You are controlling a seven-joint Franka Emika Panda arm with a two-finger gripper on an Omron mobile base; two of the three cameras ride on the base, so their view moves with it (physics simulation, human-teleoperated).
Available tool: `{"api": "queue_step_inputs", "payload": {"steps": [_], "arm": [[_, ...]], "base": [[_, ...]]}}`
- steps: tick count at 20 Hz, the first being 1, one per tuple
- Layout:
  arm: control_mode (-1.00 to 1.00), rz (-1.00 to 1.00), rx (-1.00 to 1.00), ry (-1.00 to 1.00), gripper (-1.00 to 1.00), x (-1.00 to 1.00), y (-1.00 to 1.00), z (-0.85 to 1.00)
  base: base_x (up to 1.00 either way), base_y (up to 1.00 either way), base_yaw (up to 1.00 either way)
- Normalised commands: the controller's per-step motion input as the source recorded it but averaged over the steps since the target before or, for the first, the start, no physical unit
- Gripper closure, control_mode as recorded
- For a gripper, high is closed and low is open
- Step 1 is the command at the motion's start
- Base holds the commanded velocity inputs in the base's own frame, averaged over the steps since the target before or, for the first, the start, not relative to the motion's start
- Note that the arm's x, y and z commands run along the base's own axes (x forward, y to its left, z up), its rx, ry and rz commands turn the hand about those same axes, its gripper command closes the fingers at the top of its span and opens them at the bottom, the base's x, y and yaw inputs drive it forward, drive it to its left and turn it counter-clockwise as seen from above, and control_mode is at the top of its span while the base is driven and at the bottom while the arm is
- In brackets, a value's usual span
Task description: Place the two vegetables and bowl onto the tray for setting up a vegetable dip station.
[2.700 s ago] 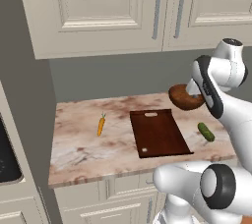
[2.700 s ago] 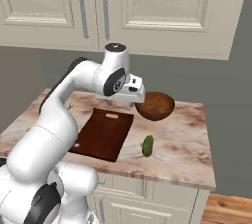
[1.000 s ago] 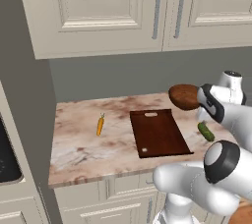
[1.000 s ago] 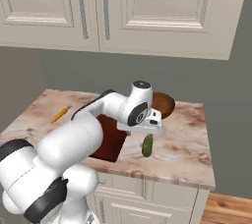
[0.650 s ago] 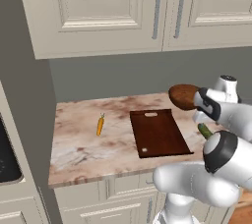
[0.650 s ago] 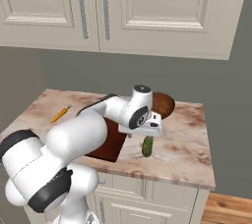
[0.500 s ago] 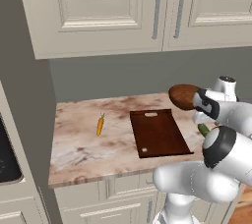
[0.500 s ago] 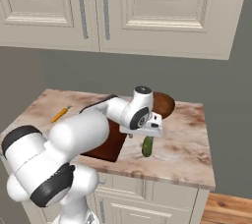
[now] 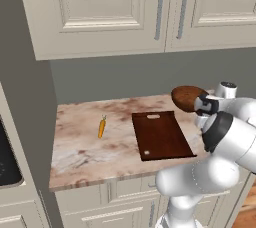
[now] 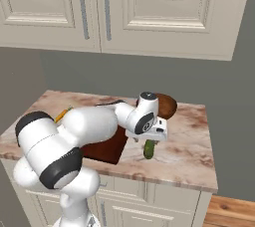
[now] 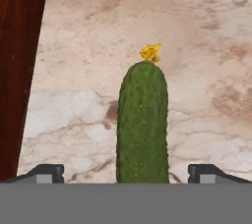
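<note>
The dark green cucumber [image 11: 141, 125], with a small yellow tip, lies on the marble counter below my two fingertips [image 11: 47, 171], which stand wide apart on either side of it. My gripper [image 10: 149, 140] is open and hangs just over that cucumber [image 10: 149, 149], pointing down. The reddish-brown bowl [image 10: 167, 105] sits behind my hand near the wall. The dark brown tray [image 9: 161, 134] lies mid-counter, bare. Left of the tray lies the orange carrot [image 9: 101, 128]. The bowl [image 9: 186, 98] shows beside my wrist.
The marble counter [image 9: 80, 152] ends at a front edge close to the tray. Cream wall cabinets [image 9: 125, 7] hang above. The tray's edge [image 11: 17, 70] runs along the left of the hand view. A dark cooktop [image 9: 6, 162] lies at far left.
My hand has sunk lower over the cucumber and is still coming down, with its open fingers above it. The vegetables, bowl and tray have stayed put.
</note>
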Motion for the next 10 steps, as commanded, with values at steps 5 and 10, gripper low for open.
{"api": "queue_step_inputs", "payload": {"steps": [5,10], "arm": [[-1.0,0.0,0.0,0.01,-1.0,0.18,-0.14,-0.23],[-1.0,0.0,0.0,0.03,-1.0,0.01,-0.01,-0.26]], "base": [[0.0,0.0,0.0],[0.0,0.0,0.0]]}}
